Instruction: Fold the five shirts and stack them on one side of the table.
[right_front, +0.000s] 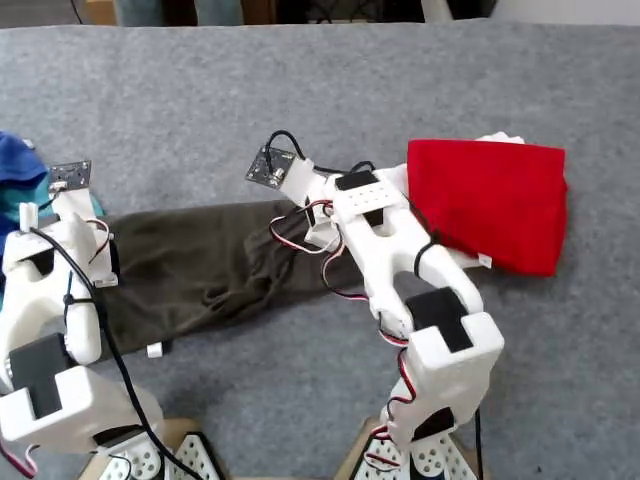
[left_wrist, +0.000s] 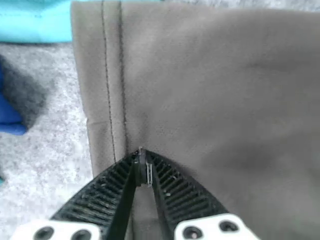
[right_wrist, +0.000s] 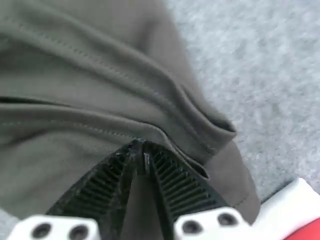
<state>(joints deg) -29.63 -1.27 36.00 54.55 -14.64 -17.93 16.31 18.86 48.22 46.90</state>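
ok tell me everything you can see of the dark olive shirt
The dark olive-brown cotton-looking shirt lies as a long folded band, creased at its middle, flat on the grey carpet-like table. Stitched hems run along its ends. The left claw is shut on one end, the right claw on the other.

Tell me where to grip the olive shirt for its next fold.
At its two short ends, one gripper each, coming from the arms' side. The olive shirt lies as a long flat band across the table. The left gripper is pinched on the stitched hem end, the right gripper on the layered end.
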